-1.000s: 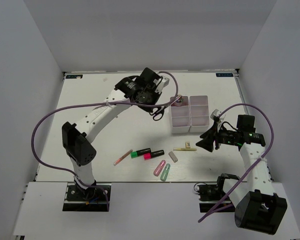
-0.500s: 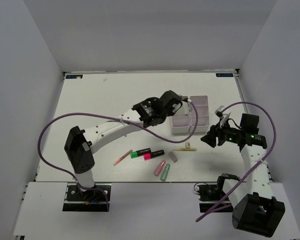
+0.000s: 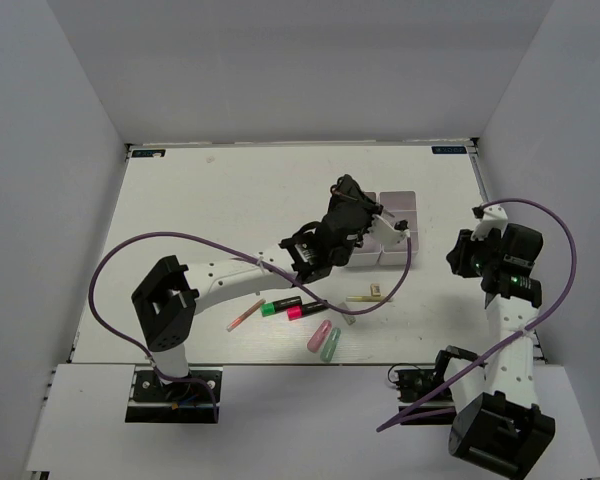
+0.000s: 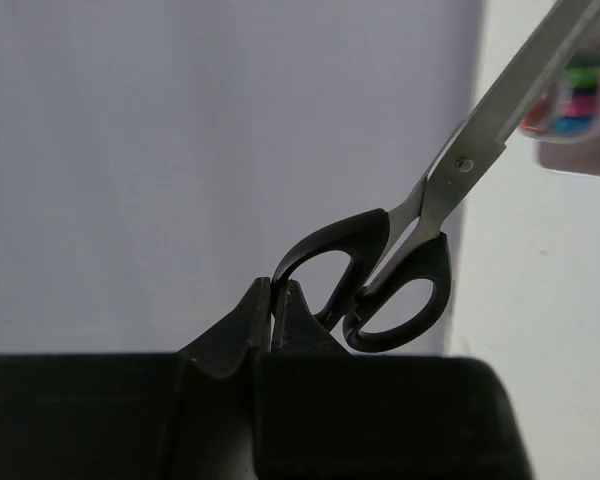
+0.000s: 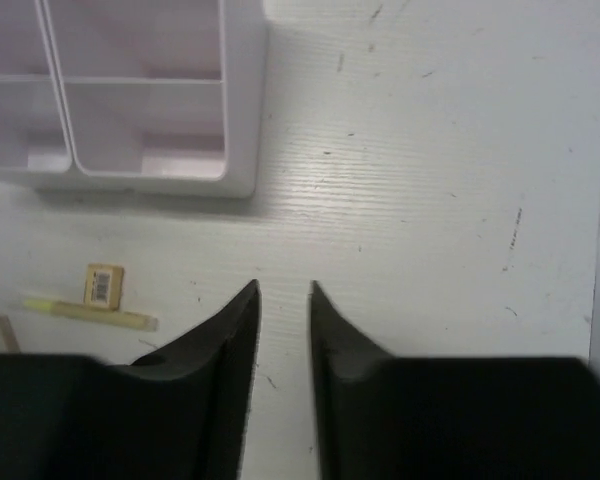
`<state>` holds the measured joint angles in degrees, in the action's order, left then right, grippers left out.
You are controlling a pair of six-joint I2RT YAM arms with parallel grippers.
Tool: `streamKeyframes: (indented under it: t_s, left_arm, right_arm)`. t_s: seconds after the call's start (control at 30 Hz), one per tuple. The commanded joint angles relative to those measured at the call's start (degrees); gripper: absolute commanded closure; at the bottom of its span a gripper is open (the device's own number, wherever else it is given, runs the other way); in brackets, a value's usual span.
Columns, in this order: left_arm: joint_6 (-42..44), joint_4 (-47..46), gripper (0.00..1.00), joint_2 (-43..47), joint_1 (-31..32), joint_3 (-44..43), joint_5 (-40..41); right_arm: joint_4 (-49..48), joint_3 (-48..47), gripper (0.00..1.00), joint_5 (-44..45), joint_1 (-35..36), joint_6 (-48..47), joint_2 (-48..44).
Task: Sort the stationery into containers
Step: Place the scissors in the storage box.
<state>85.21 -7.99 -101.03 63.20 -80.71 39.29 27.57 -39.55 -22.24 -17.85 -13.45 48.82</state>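
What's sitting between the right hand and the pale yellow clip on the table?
Nothing on the table: in the right wrist view only bare tabletop separates the right hand from the pale yellow clip. From above, the left arm's purple cable loops across that line, height unclear.

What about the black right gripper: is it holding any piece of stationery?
No, the right wrist view shows only the white table through the gap of the black right gripper, with nothing clamped there.
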Motion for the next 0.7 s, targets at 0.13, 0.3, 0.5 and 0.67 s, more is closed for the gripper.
streamKeyframes:
  t_s: [0.13, 0.3, 0.5, 0.67]
  left_arm:
    - [8.3, -15.6, 1.00, -0.4, -0.5, 0.3, -0.3]
    - [8.7, -16.3, 1.00, 0.0, -0.7, 4.1, 0.4]
    - [8.6, -18.4, 1.00, -1.2, -1.8, 6.3, 0.4]
    - [8.7, -21.5, 1.00, -2.7, -2.1, 8.1, 1.1]
  right_arm:
    - [-5.2, -0.5, 1.00, 4.6, -3.5, 7.6, -3.1]
    - [-5.6, 0.1, 1.00, 3.4, -5.1, 8.2, -3.4]
    - [-5.7, 0.4, 1.00, 1.7, -6.7, 8.4, -3.5]
    - [-5.2, 0.5, 1.00, -0.5, -7.8, 8.6, -3.0]
